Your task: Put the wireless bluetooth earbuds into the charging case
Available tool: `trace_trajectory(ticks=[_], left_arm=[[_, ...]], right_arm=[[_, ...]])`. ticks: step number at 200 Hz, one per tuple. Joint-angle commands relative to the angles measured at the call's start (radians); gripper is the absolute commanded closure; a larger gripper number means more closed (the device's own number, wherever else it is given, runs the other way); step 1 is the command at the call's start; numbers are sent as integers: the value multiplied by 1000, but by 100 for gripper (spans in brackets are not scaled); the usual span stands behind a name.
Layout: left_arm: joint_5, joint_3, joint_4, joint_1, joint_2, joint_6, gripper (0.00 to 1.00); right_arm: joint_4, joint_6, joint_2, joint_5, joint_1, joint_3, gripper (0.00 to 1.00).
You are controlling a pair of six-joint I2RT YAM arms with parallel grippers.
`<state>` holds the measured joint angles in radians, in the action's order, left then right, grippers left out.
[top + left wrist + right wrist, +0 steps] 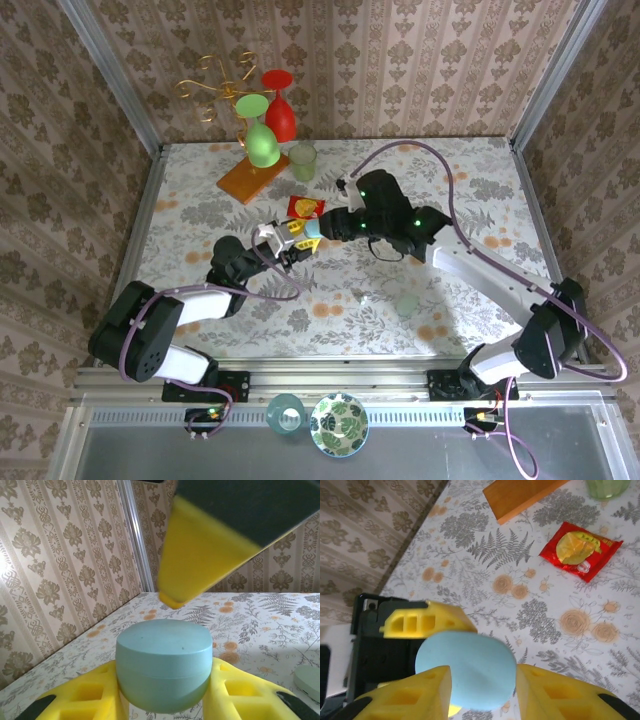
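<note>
Light blue and smooth, the oval pebble-shaped hinged plastic charging case [165, 667] is held up off the floral-patterned table [260, 625]. It is pinched across its lower half by the yellow fingers of the left gripper [165, 695], whose jaws are closed onto its sides. This looks like a steadying hold, offering the case to the other arm. The lid appears to be down, with a seam running round the middle, so the likely reason for the two-arm meeting is to open it. The right gripper [482, 695] has its jaws partly apart on either side of the case, one yellow finger [200, 565] hanging just above the lid. I cannot tell whether they press on the shell or only flank it, nor whether the wireless bluetooth earbuds are already inside.
</note>
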<state>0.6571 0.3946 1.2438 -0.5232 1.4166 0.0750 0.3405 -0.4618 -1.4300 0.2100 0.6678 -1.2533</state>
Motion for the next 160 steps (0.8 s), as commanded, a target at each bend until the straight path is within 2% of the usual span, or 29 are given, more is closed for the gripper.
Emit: trace_trajectory(ticks=[1,32,54,77,110,129,160], left_arm=[[-6,33,46,-6,-8,-45,74],[-47,48,46,-23,-17,-82,74],[-64,59,46,-38,-18,-83,74],[-77,72,48,-47,-13,-83,74],[-87,82,48,-52,-13,-90,74],[-90,86,48,-56,-13,-89,73],[-94,84,48,-57,-9,-82,74]], right_arm=[[-150,-113,84,131,-65,84,50],[-479,-395,99,368,-168,258,34],[-771,-597,71,492,-198,364,31],[-996,-757,12,557,-198,419,32],[-1261,-954,-72,590,-198,459,39],[-1356,-1026,-117,593,-199,468,43],[-1474,-1113,-172,591,-198,473,60]])
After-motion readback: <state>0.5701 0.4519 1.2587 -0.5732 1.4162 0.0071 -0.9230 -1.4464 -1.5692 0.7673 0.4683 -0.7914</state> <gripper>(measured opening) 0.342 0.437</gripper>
